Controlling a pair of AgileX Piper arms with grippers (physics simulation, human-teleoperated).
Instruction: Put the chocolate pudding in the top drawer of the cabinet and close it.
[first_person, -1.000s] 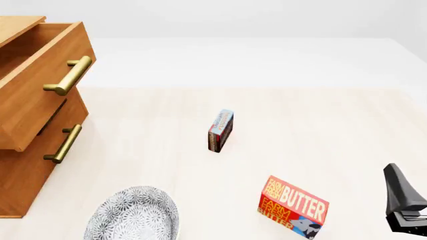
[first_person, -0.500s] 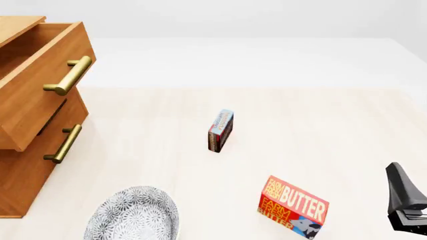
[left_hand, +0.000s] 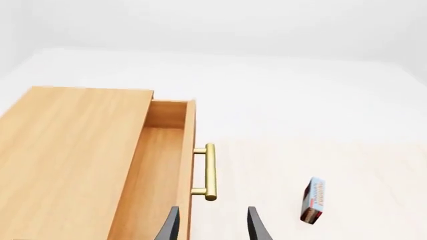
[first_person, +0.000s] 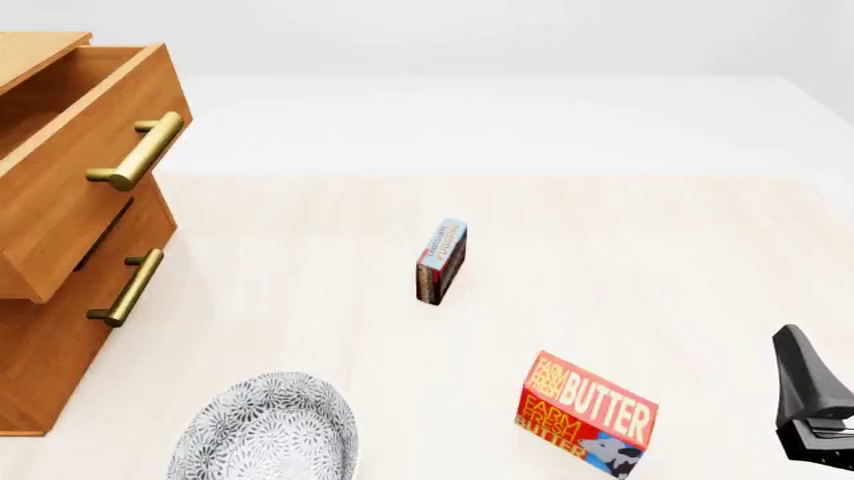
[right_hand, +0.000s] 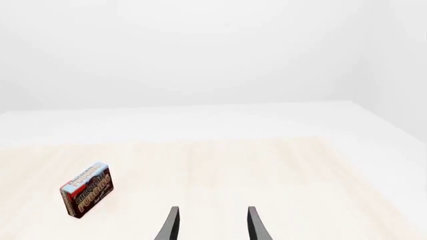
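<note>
Chocolate pudding (first_person: 442, 261) stands on its edge near the middle of the table (first_person: 641, 250), its light blue part uppermost and its dark brown and red part below. Nothing touches it. It shows again in the left wrist view (left_hand: 314, 199) and, with its printed face turned to the camera, in the right wrist view (right_hand: 87, 189).

Nearer the camera and to the right of it, well apart, a red and orange butter box (first_person: 587, 414) rests on the table. Near the front edge, to the left, lies a patterned grey plate (first_person: 264, 428).

At the far left stands the cabinet (first_person: 47, 330). Its top drawer (first_person: 80, 165) is pulled out, and the left wrist view shows the bare wooden inside (left_hand: 157, 175). A brass bar handle (first_person: 138, 151) runs across its front. The lower drawer (first_person: 94, 275), with a like handle, is pushed in.

The right claw (right_hand: 211, 224) hangs over bare table, its two dark fingers parted and holding nothing; in the front view only a dark part of that arm shows at the right edge. The left claw (left_hand: 211, 224) is likewise spread and empty, held well away from the pulled-out drawer's handle.
</note>
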